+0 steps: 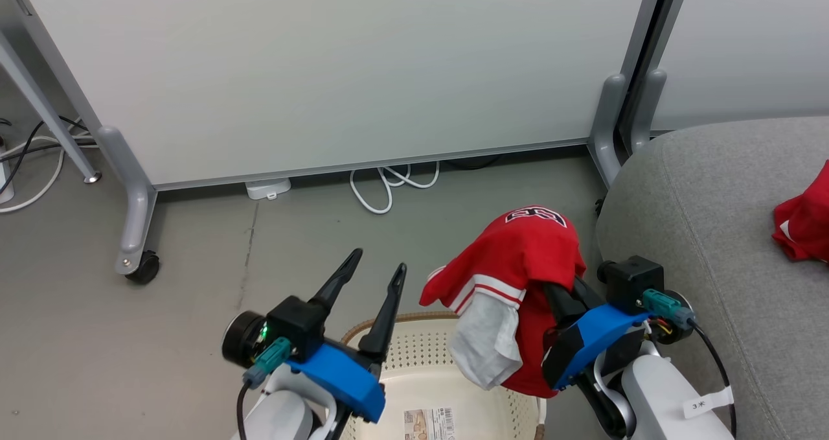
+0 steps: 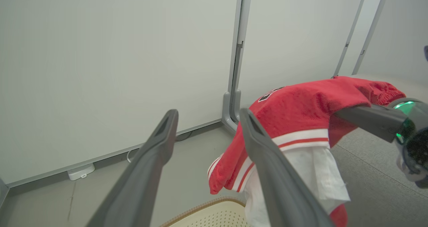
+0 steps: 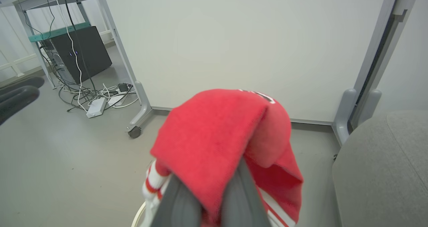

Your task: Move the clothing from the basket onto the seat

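Note:
A red jersey (image 1: 518, 252) with white striped sleeves hangs draped over my right gripper (image 1: 562, 299), which is shut on it and holds it above the right side of the cream basket (image 1: 421, 356). In the right wrist view the jersey (image 3: 217, 136) covers the fingertips. A second red garment (image 1: 806, 223) lies on the grey seat (image 1: 712, 245) at the far right. My left gripper (image 1: 379, 263) stands open and holds nothing over the basket's far rim, left of the jersey (image 2: 301, 113). The basket's inside shows a paper label (image 1: 429, 424) on its bottom.
White partition panels (image 1: 337, 70) on grey castor feet (image 1: 137, 232) stand behind the basket. White cables (image 1: 388, 184) and a power block (image 1: 267, 188) lie at their base. A black computer tower (image 3: 80, 49) with tangled cables sits far left in the right wrist view.

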Controlling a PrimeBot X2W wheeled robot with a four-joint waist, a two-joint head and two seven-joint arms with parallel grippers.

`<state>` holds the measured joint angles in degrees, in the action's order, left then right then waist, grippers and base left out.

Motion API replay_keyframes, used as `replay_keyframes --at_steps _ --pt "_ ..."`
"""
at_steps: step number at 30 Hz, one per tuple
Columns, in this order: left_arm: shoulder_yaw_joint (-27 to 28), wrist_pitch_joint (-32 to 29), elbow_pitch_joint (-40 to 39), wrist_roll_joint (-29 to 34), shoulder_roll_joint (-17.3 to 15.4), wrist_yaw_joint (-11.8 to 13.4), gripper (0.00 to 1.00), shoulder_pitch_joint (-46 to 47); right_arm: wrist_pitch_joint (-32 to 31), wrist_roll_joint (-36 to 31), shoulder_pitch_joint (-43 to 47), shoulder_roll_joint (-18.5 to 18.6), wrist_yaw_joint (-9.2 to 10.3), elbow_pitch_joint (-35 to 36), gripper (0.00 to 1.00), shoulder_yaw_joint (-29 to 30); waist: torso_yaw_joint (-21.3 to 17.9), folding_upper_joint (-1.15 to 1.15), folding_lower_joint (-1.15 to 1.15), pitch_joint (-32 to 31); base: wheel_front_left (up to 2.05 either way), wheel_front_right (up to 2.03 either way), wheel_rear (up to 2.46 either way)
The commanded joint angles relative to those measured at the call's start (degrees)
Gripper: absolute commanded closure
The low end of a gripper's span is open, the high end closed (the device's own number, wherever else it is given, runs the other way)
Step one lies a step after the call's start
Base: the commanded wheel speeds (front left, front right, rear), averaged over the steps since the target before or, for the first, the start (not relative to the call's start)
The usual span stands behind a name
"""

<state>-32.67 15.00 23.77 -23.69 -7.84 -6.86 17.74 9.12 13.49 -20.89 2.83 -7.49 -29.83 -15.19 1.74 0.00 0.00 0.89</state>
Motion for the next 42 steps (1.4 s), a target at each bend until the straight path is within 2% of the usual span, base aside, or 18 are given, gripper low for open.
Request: replay_keyframes --at_steps 1,7,13,28,34,42 --pt "0.8 0.3 -0.3 0.5 -0.3 -0.3 0.0 -1.3 -0.2 -0.1 0.5 0.1 -0.01 0.4 1.0 0.2 0.0 0.0 0.0 -0.1 0.0 0.0 0.0" --pt "4.9 0.3 -1.2 2.8 0.0 -0.6 0.0 -4.7 -0.5 -0.3 1.2 0.1 -0.01 1.1 1.0 0.9 0.1 0.0 0.0 -0.3 0.0 0.0 0.0" --pt "6.8 0.3 -1.4 4.2 0.7 -0.6 0.0 -5.9 -0.9 -0.6 1.9 0.1 -0.01 1.9 1.0 1.4 0.0 0.0 0.0 -0.1 0.0 0.0 0.0" --pt "5.9 0.3 -1.3 3.7 1.5 -0.7 0.0 -5.4 -1.5 -0.2 1.9 0.1 -0.02 2.9 1.0 1.3 -1.4 0.0 0.0 0.7 0.0 0.0 0.0" --pt "6.0 0.3 -1.2 3.6 1.2 -0.7 0.0 -5.7 -1.3 0.0 1.4 0.1 -0.02 2.8 1.0 1.3 -3.9 0.0 0.0 1.0 0.0 0.0 0.0" --pt "6.4 0.3 -1.3 3.6 1.1 -0.7 0.0 -5.1 -1.1 0.2 0.8 0.1 -0.01 2.5 1.0 1.3 -10.0 0.0 0.0 2.0 0.0 0.0 0.0"
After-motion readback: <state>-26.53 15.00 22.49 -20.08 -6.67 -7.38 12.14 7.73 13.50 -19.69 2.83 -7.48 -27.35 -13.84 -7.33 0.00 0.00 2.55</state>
